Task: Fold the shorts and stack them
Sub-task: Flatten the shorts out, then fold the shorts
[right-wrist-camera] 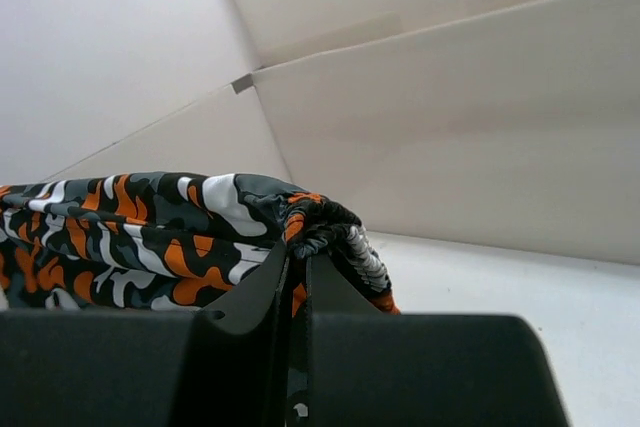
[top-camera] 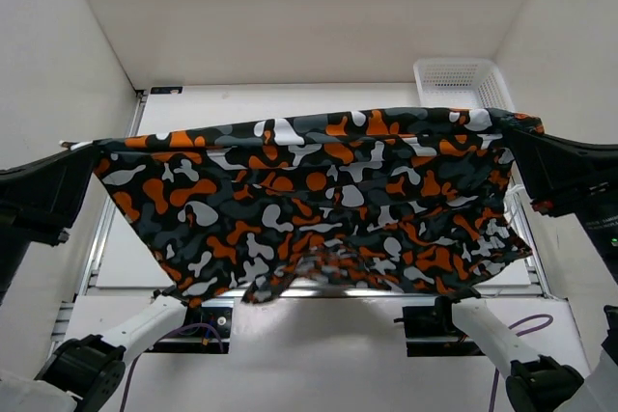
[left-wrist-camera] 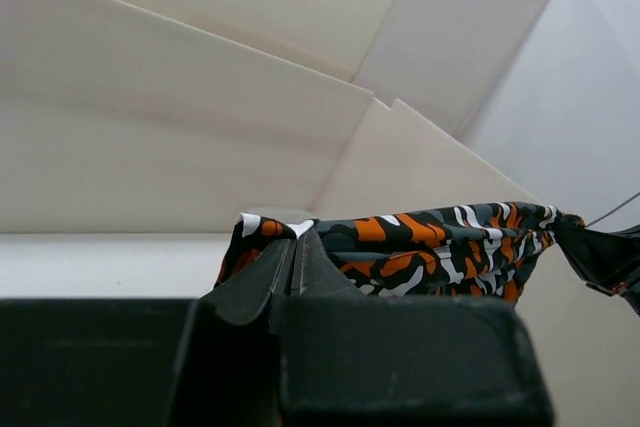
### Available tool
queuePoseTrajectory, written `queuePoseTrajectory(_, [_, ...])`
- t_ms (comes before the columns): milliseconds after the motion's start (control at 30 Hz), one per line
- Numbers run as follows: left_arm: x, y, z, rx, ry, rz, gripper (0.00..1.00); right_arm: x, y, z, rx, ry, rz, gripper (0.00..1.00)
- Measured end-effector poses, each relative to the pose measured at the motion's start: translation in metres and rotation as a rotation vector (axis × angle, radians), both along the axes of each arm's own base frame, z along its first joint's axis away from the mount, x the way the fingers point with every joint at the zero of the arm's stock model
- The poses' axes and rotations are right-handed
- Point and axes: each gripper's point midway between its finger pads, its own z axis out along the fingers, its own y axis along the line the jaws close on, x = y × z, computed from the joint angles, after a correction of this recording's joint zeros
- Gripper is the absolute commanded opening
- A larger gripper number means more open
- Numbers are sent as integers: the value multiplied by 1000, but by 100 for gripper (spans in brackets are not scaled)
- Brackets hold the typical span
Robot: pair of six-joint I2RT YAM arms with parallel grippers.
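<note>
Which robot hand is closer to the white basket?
The right gripper, pinching the shorts' end nearest the white mesh basket; the left gripper pinches the opposite end.

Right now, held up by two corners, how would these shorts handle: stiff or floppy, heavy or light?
Probably floppy: the shorts hang in folds between the left hand and right hand. Likely light, since two corner pinches carry them. The lower edge hangs loose, so it may swing when moved.

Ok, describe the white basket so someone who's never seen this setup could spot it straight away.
Start at the white table and look to its far right corner. Partly hidden behind the raised camouflage shorts stands the white mesh basket, plain white against the busy print and the only thing there with perforated walls.
</note>
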Motion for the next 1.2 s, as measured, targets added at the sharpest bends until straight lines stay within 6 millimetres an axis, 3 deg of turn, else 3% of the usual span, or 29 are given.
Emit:
queuePoseTrajectory(133, [37, -5, -19, 41, 80, 53, 10, 31, 2, -26, -12, 88, -31, 0])
queuePoseTrajectory(267, [113, -12, -63, 136, 237, 176, 10, 99, 5, -82, -51, 261, -101, 0])
queuePoseTrajectory(367, [182, -21, -108, 255, 377, 272, 10, 166, 6, -142, -114, 423, -176, 0])
queuePoseTrajectory(500, [274, -23, -193, 407, 602, 363, 10, 256, 12, -250, -229, 679, -255, 0])
queuePoseTrajectory(633, [350, -7, -277, 460, 828, 394, 10, 319, 33, -348, -324, 887, -248, 0])
queuePoseTrajectory(767, [406, 4, -335, 450, 972, 403, 10, 360, 49, -411, -356, 1012, -245, 0])
queuePoseTrajectory(833, [431, 9, -351, 426, 1011, 403, 10, 381, 56, -430, -352, 1049, -247, 0])
queuePoseTrajectory(933, [461, 21, -359, 378, 1027, 415, 10, 414, 69, -437, -336, 1054, -240, 0])
queuePoseTrajectory(1067, [483, 36, -341, 325, 981, 439, 10, 447, 88, -430, -315, 1014, -215, 0])
queuePoseTrajectory(1200, [487, 42, -320, 298, 936, 447, 10, 458, 100, -427, -300, 1001, -185, 0])
